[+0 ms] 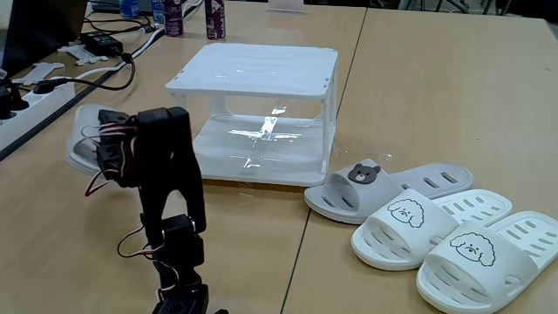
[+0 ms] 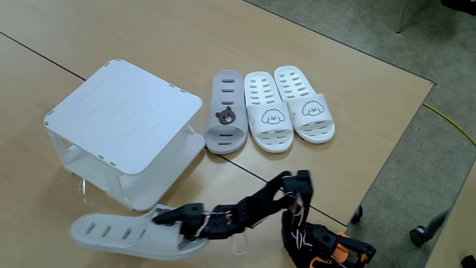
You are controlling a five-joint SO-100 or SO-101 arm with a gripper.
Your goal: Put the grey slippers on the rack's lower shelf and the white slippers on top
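The counter (image 1: 418, 78) is pale wood laminate, made of panels butted together with dark seams running between them. At its far left edge in a fixed view lie black cables (image 1: 109, 44) and a white power strip (image 1: 35, 96), with a few bottles (image 1: 214, 17) behind the rack. Beyond the counter, grey floor (image 2: 416, 164) carries a yellow cable (image 2: 450, 123).

The rack (image 2: 123, 112) stands empty on both tiers. Just beside it one grey slipper (image 2: 225, 112) lies flat, with the two white slippers (image 2: 288, 104) side by side next to it. The other grey slipper (image 2: 123, 232) is held up off the counter beside the rack, by the arm. The pincer (image 2: 172, 219) sits at its strap end; whether it is clamped on the slipper I cannot tell.
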